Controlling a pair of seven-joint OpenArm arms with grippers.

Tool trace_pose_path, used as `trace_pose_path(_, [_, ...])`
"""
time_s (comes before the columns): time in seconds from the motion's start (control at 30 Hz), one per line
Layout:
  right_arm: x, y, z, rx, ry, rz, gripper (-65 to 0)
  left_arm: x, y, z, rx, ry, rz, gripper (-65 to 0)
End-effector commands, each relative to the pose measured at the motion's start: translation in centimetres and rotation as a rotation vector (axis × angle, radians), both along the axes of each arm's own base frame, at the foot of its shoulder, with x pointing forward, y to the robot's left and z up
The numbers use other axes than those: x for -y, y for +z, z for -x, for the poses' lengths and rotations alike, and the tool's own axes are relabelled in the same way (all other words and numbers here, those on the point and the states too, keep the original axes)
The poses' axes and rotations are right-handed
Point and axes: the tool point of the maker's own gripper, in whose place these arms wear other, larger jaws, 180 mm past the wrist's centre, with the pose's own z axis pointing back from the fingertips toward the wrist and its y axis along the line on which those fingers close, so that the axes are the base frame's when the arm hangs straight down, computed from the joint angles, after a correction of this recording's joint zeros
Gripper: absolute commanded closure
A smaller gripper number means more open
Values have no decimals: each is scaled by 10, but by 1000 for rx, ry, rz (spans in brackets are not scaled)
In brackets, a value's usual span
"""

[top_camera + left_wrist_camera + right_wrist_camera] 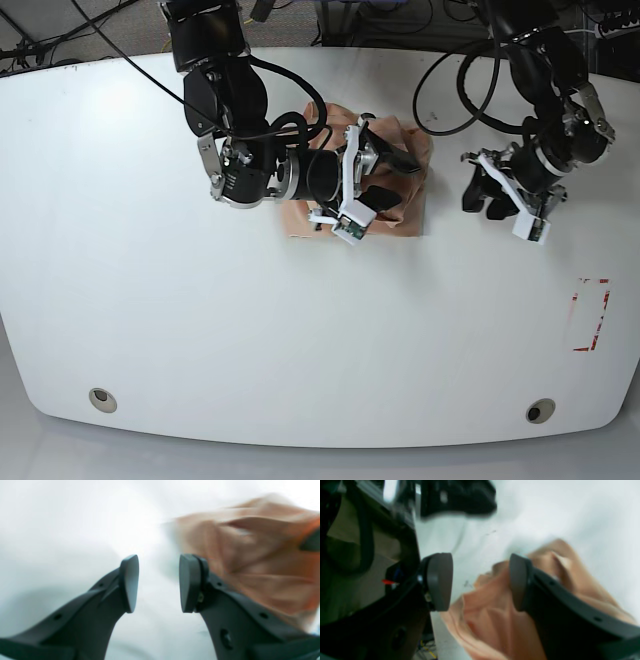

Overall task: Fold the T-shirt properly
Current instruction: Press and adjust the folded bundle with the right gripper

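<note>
Jaws on both arms stand parted. The left gripper [158,583] has a clear gap between its fingers with nothing in it, and in the base view it hangs beside the T-shirt [408,212], over the white counter [300,350]. The right gripper [480,582] is spread wide too, reaching over the cloth; from where I stand nothing looks pinched, though its near finger lies across the shirt in the wrist view and I can't tell whether it touches.

The shirt sits toward the far side of the counter, mostly beneath the right arm, rumpled and bunched, with a fairly straight edge facing the near side. No sleeve or collar can be made out for certain.

I'd judge the folding has hardly begun, and the step in hand is to spread the shirt flat. To do it well, I'd clear the right arm off the heap, then take an edge, one gripper near each end, catching a single layer rather than a wad. Draw the arms apart gently, low over the counter, until the creases ease. Soft cotton will likely drag and bunch again if pulled from one side only, and the two arms could crowd each other over so small a heap.
</note>
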Motion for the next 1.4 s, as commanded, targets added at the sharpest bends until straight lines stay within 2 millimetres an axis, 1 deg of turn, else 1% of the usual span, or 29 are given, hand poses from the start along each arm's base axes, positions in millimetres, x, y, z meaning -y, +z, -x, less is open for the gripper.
trace_pose_path(0.0, [-4,25,-6,56,-4,-75,-344,-25,24,-5,83,33,-41,-239])
trace_pose_path(0.03, [1,26,-6,65,-15,-72,-344,-41,26,-2,87,73,-55,-239])
trace_pose_path(0.07, [10,26,-8,78,-31,-59,-344,-55,30,-1,93,106,-72,-239])
trace_pose_path(0.1, [16,26,-10,85,-43,-52,-344,-64,31,0,93,129,-84,-239])
trace_pose_path(0.17, [32,29,-15,107,-77,-39,-344,-83,26,3,67,163,-105,-239])
trace_pose_path(0.27, [44,26,-14,109,-100,-22,-344,-108,23,5,34,174,-152,-239])
trace_pose_path(0.3, [48,25,-15,108,-108,-16,-344,-116,19,6,10,177,-159,-239])
trace_pose_path(0.43, [58,23,-21,110,-143,-3,-344,-129,2,13,-49,189,-147,-239])
trace_pose_path(0.5, [71,21,-27,114,-172,15,-344,-130,0,15,-59,195,-146,-239])
trace_pose_path(0.6, [78,20,-36,109,-203,17,-344,-131,-9,24,-88,194,-148,-239])
trace_pose_path(0.67, [79,17,-50,99,-206,22,-344,-127,-11,24,-94,185,-144,-239])
trace_pose_path(0.8, [62,15,-57,79,-168,10,-346,-126,-13,26,-99,183,-141,-239])
trace_pose_path(0.87, [57,13,-61,79,-159,17,-346,-124,-15,27,-104,183,-137,-239])
trace_pose_path(0.93, [51,8,-64,85,-140,47,-346,-119,-19,29,-111,179,-126,-239])
trace_pose_path(0.97, [44,7,-66,102,-122,72,-346,-115,-21,30,-115,168,-124,-239])
trace_pose_path(1.07, [30,-1,-67,125,-82,138,-346,-105,-26,30,-133,128,-130,-239])
trace_pose_path(1.13, [18,-12,-71,116,-66,186,-346,-101,-31,34,-150,106,-137,-239])
trace_pose_path(1.2, [14,-23,-78,108,-70,235,-346,-100,-32,35,-154,104,-137,-239])
trace_pose_path(1.3, [15,-40,-82,100,-79,314,-346,-100,-32,36,-155,106,-136,-239])
trace_pose_path(1.37, [14,-45,-84,109,-85,350,-344,-101,-36,41,-170,106,-137,-239])
